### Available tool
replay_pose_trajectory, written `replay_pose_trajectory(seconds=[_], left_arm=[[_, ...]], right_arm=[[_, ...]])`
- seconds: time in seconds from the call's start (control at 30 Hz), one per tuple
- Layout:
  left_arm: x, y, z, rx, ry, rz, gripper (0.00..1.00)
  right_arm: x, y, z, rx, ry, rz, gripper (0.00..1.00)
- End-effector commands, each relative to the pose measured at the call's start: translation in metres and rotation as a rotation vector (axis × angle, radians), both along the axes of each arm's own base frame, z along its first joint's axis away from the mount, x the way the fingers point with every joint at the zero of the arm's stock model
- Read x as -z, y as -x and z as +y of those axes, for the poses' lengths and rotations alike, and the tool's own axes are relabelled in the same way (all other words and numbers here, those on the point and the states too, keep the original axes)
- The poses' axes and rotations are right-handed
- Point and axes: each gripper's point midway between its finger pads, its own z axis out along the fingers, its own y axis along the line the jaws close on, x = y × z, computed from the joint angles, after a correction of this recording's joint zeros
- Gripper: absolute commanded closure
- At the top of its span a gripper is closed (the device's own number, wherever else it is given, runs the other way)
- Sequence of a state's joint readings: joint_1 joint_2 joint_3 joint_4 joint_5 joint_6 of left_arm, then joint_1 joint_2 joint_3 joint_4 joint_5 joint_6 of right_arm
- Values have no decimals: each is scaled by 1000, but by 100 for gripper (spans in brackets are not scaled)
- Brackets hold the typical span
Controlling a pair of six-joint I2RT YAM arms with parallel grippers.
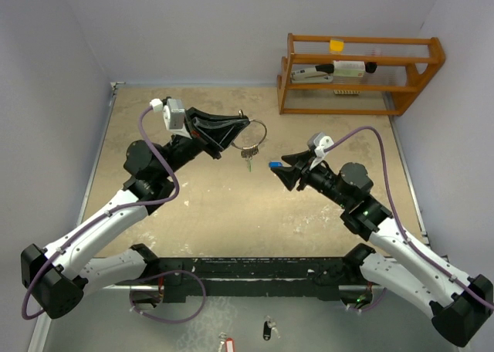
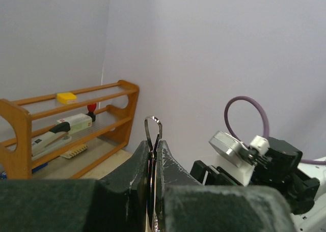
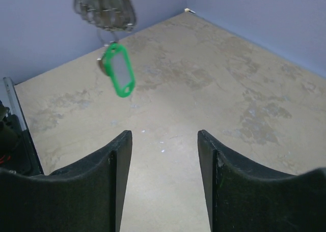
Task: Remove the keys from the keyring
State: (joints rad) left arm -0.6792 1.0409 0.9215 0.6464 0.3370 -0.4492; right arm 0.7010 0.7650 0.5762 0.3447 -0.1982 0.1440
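Left hand (image 2: 154,145) is pinched tight on the keyring (image 3: 104,10) - in the left wrist view a thin wire loop pokes up out of the closed fingers. The ring cluster hangs in the air above the tan surface (image 1: 208,205), and the green-headed key (image 3: 120,73) dangles under it, clear of the surface. The right hand (image 3: 164,134) is wide open with nothing in the gap, pointed at the dangling bunch but well short of it. A small blue piece shows at the right hand's fingertips in the top view, apart from the ring.
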Motion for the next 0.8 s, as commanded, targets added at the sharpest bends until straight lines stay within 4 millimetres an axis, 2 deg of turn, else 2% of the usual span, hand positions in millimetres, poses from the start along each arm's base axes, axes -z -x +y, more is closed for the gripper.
replay_pose_trajectory(seconds=[0.0, 0.13, 0.33, 0.53, 0.77], left_arm=[[-28, -8, 12, -84, 42, -44, 100], [-28, -11, 14, -108, 39, -35, 100], [-27, -13, 14, -114, 32, -32, 100], [-26, -12, 13, -107, 33, -32, 100], [-26, -13, 13, -113, 32, -34, 100]], right_arm=[[-26, 5, 15, 4, -17, -162, 43], [-26, 3, 28, 19, -4, -200, 43], [-41, -6, 36, 49, -20, -260, 42], [-46, -14, 45, 55, -24, -298, 41], [-58, -14, 61, 10, -44, -320, 41]])
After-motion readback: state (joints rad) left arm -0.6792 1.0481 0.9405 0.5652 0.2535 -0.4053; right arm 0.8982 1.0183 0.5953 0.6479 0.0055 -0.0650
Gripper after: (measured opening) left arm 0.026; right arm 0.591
